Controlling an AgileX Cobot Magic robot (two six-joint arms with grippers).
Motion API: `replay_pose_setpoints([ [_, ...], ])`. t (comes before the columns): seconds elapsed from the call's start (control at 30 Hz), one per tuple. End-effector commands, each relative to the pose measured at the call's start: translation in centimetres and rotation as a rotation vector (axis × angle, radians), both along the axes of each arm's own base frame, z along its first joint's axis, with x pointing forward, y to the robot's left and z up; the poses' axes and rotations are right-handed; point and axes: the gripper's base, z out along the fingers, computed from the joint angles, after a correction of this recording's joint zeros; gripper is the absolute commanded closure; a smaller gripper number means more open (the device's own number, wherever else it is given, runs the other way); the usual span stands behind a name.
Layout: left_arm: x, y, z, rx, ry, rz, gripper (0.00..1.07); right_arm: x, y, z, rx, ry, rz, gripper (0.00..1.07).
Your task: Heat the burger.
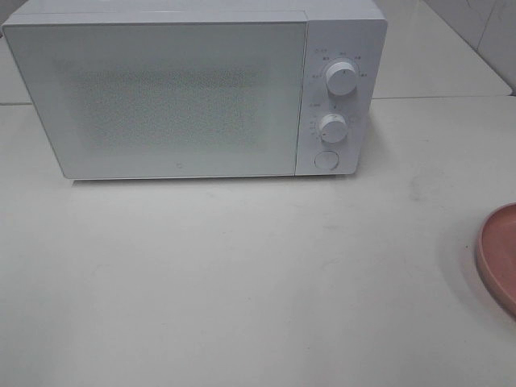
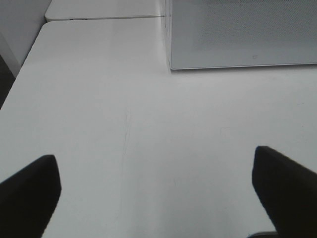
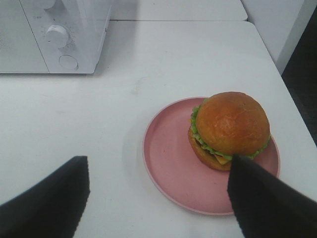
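The burger (image 3: pixel 229 129), with a glossy golden-brown bun, green lettuce and yellow cheese, sits on the far side of a round pink plate (image 3: pixel 173 163). Only the plate's edge (image 1: pixel 498 254) shows in the exterior high view, and the burger is out of view there. The white microwave (image 1: pixel 193 93) stands at the back of the table with its door shut. My right gripper (image 3: pixel 158 198) is open and empty, just short of the plate. My left gripper (image 2: pixel 158 193) is open and empty over bare table, near the microwave's left front corner (image 2: pixel 171 64). Neither gripper shows in the exterior high view.
The microwave has two knobs (image 1: pixel 342 78) and a round button (image 1: pixel 326 160) on its right panel. The table's right edge (image 3: pixel 285 84) runs close past the plate. A seam (image 2: pixel 104 18) joins a second table behind.
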Motion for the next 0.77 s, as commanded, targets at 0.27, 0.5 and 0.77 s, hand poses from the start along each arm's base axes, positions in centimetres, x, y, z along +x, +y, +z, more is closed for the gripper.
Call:
replay_pose_setpoints([
  [0.27,-0.36,-0.07,0.10,-0.004,-0.041,-0.004,0.09,-0.35,-0.01,-0.07,-0.003,-0.024,-0.003,0.32],
  [0.5,-0.29,-0.04,0.10,-0.002,-0.037,-0.004,0.09,-0.35,-0.01,-0.07,-0.003,-0.024,-0.003,0.32],
  [0.77,-0.29,-0.04,0.10,-0.002,-0.037,-0.004,0.09,-0.35,-0.01,-0.07,-0.003,-0.024,-0.003,0.32],
])
